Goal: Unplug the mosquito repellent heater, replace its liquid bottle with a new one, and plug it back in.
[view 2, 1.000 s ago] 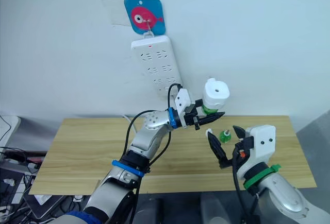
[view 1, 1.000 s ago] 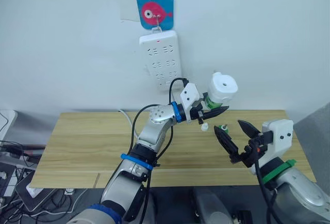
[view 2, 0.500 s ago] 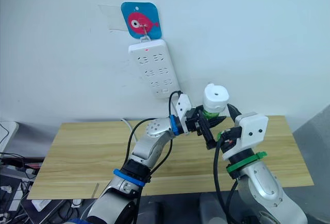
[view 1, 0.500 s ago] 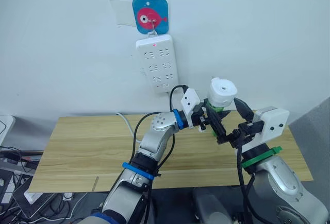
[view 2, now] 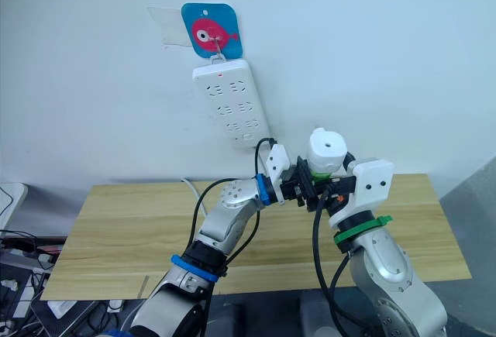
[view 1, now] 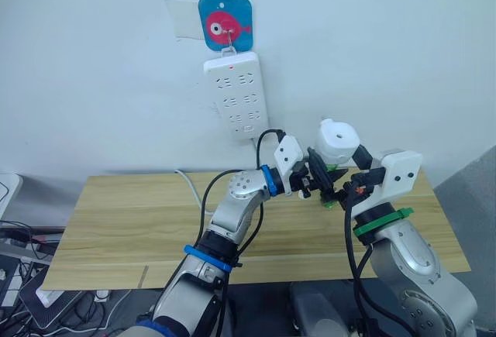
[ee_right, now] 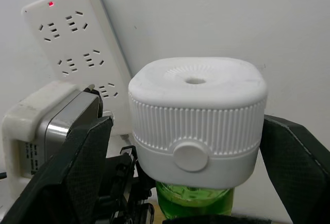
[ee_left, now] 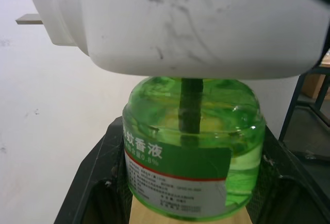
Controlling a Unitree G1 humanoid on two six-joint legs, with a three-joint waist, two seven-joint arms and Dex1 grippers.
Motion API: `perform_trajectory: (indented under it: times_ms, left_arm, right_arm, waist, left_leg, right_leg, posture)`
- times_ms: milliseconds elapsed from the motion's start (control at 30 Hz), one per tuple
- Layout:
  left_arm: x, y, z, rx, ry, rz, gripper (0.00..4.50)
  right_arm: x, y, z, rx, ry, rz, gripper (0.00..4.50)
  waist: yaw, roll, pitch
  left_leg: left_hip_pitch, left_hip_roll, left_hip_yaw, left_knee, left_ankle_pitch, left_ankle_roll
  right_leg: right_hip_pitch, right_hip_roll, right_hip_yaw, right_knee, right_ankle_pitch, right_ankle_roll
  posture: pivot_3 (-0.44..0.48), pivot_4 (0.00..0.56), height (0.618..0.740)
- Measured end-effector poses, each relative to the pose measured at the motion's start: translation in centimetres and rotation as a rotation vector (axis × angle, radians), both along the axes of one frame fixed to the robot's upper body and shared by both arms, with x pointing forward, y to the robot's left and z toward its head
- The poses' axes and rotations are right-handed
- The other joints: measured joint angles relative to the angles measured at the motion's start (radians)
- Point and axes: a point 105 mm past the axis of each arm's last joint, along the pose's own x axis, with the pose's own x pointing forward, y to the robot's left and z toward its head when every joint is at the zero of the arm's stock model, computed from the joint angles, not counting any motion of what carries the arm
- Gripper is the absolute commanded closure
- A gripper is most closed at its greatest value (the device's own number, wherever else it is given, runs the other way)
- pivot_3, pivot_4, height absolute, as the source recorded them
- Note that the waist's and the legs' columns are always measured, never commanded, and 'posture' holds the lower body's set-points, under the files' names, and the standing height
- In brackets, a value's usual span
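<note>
The left gripper (ee_left: 188, 183) clamps the clear green liquid bottle (ee_left: 191, 147) under the ribbed white mosquito repellent heater (ee_right: 196, 116). The right gripper (ee_right: 191, 183), spread open, has closed in to flank the heater.

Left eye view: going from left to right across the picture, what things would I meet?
Long white multi-socket power strip on the wall → small white rounded plastic heater with its green liquid bottle → right arm's white wrist housing.

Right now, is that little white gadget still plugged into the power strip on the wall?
No, the white heater is held in the air with its green bottle underneath, apart from the power strip on the wall.
</note>
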Motion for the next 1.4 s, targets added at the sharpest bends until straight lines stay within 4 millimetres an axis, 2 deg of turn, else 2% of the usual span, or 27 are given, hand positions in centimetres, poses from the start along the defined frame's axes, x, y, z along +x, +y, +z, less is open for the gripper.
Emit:
perform_trajectory:
  times_ms: [433, 567, 600, 833, 900, 1067, 1200, 1400]
  left_arm:
    - [0.0, 0.0, -0.1, -0.002, 0.02, 0.017, 2.28]
    - [0.0, 0.0, -0.1, -0.002, 0.022, 0.02, 2.28]
    - [0.0, 0.1, -0.2, -0.002, 0.024, 0.02, 2.28]
    - [0.0, 0.0, -0.2, -0.002, 0.03, 0.015, 2.28]
    - [-0.1, 0.1, -0.3, -0.002, 0.046, 0.004, 1.55]
    - [-0.2, 1.0, -0.5, 0.02, 0.052, -0.044, 0.06]
    - [0.8, 3.4, 0.4, 0.036, 0.018, -0.035, 0.0]
    - [0.8, 7.3, 1.3, 0.066, 0.031, -0.083, 0.0]
  right_arm:
    - [0.2, 0.1, 0.2, -0.011, -0.015, -0.019, 0.04]
    - [0.3, 0.0, 0.3, -0.009, -0.017, -0.036, 1.37]
    - [0.3, 0.0, 0.3, -0.01, -0.019, -0.035, 1.58]
    - [0.3, 0.1, 0.2, -0.018, -0.019, -0.03, 1.59]
    - [0.3, 0.1, 0.1, -0.022, -0.015, -0.027, 1.59]
    - [0.2, 0.2, -0.1, -0.042, -0.012, -0.003, 1.59]
    - [0.3, -0.8, -0.2, -0.059, -0.009, -0.026, 1.59]
    - [0.2, -1.2, -0.4, -0.078, -0.013, -0.01, 1.59]
  waist:
    - [0.0, 0.0, 0.0]
    - [0.0, 0.0, 0.0]
    - [0.0, 0.0, 0.0]
    - [-0.001, 0.0, 0.0]
    - [0.0, 0.0, 0.0]
    - [0.0, 0.0, 0.0]
    - [0.002, 0.0, 0.0]
    - [0.002, 0.0, 0.0]
  left_leg:
    - [0.0, 0.0, 0.0, 0.0, 0.0, 0.0]
    - [0.0, 0.0, 0.0, 0.0, 0.0, 0.0]
    - [0.0, 0.0, 0.0, 0.0, 0.0, 0.0]
    - [0.0, 0.0, 0.0, 0.0, 0.0, 0.0]
    - [0.0, 0.0, 0.0, 0.0, 0.0, 0.0]
    - [0.0, 0.0, 0.0, 0.0, 0.0, 0.0]
    - [0.0, 0.0, 0.0, 0.0, 0.0, 0.0]
    - [0.0, 0.001, -0.001, -0.001, 0.0, 0.0]
  right_leg:
    - [0.0, 0.0, 0.0, 0.0, 0.0, 0.0]
    - [0.0, 0.0, 0.0, 0.0, 0.0, 0.0]
    - [0.0, 0.0, 0.0, 0.0, 0.0, 0.0]
    - [0.0, 0.0, 0.0, 0.0, 0.0, 0.0]
    - [0.0, 0.0, 0.0, 0.0, 0.0, 0.0]
    - [0.0, 0.0, 0.0, 0.0, 0.0, 0.0]
    - [0.0, 0.0, 0.0, 0.0, 0.0, 0.0]
    - [-0.001, 0.0, -0.001, 0.001, 0.0, 0.0]
  posture:
    - [-0.21, 0.176, 0.74]
    - [-0.21, 0.176, 0.74]
    - [-0.212, 0.177, 0.74]
    - [-0.203, 0.175, 0.74]
    - [-0.198, 0.174, 0.74]
    - [-0.183, 0.17, 0.74]
    - [-0.168, 0.166, 0.74]
    - [-0.123, 0.158, 0.74]
